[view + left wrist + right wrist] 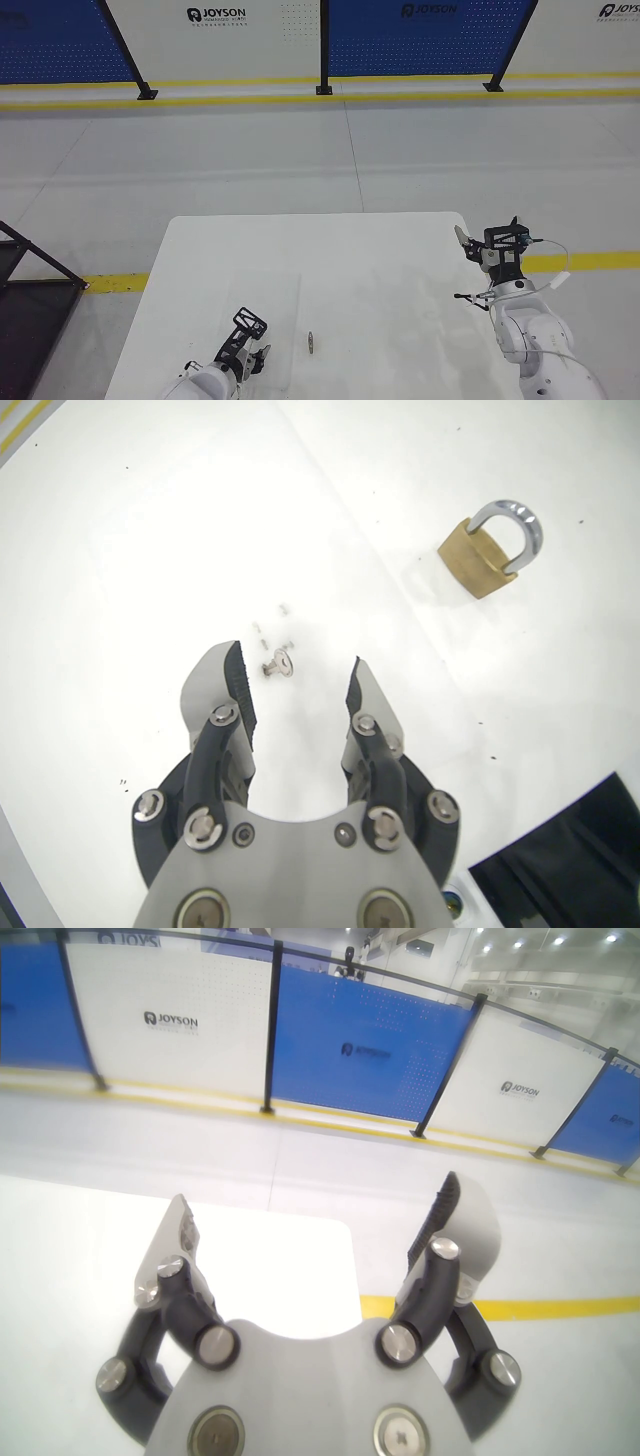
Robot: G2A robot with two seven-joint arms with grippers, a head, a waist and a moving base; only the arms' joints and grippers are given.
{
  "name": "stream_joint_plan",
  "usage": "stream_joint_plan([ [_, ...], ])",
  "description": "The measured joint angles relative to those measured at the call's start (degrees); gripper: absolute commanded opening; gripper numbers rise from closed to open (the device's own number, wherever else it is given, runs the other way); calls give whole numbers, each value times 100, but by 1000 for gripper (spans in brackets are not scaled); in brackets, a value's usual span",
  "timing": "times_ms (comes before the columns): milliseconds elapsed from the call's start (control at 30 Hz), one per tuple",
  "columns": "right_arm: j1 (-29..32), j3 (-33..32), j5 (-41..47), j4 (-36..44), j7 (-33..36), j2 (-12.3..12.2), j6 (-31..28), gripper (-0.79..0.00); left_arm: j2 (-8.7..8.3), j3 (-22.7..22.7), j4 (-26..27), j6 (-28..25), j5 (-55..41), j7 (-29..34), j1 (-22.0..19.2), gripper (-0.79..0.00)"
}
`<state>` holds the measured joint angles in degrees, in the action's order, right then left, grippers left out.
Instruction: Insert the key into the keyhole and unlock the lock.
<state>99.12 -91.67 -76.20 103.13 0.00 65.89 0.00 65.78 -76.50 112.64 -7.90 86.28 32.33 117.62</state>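
On the white table (pixel 150 525) were one key (pixel 280 665) and one lock (pixel 477 560), the lock standing upright and well apart from the key. The key was small and silver, with a round head that had a hole through it and a short blade. A few faint marks sat just beside it, too small to make out. The lock was a padlock with a squat brass body and a bright curved steel shackle, both of whose legs ran down into the body. The left gripper (pixel 296 652) hung low over the near part of the table with its two fingers spread wide, holding nothing. The key lay just beyond the tips and closer to one finger, while the lock sat off to one side. The right gripper (pixel 315 1189) was over the table's far right corner, likewise spread and empty.
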Motion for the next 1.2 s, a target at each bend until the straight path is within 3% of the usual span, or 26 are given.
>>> stream_joint_plan([
  [67, 0, 0, 0, 0, 0, 0, 0, 0, 7, 56, -70, 83, 39, -4, -42, -425],
  [100, 0, 0, 0, 0, 0, 0, 0, 0, 10, 76, -97, 114, 52, 5, -60, -477],
  [333, 0, 0, 0, 0, 0, 0, 0, 0, 22, 176, -245, 312, 212, -82, -148, -471],
  [433, 0, 0, 0, 0, 0, 0, 0, 0, 26, 202, -289, 379, 256, -120, -166, -573],
  [533, 0, 0, 0, 0, 0, 0, 0, 0, 33, 240, -351, 426, 269, -154, -211, -554],
  [700, 0, 0, 0, 0, 0, 0, 0, 0, 48, 316, -456, 535, 313, -176, -305, -610],
  [767, 0, 0, 0, 0, 0, 0, 0, 0, 52, 336, -482, 570, 326, -182, -329, -711],
  [867, 0, 0, 0, 0, 0, 0, 0, 0, 56, 340, -512, 630, 347, -206, -356, -779],
  [1200, 0, 0, 0, 0, 0, 0, 0, 0, 54, 284, -465, 694, 308, -290, -326, -785],
])
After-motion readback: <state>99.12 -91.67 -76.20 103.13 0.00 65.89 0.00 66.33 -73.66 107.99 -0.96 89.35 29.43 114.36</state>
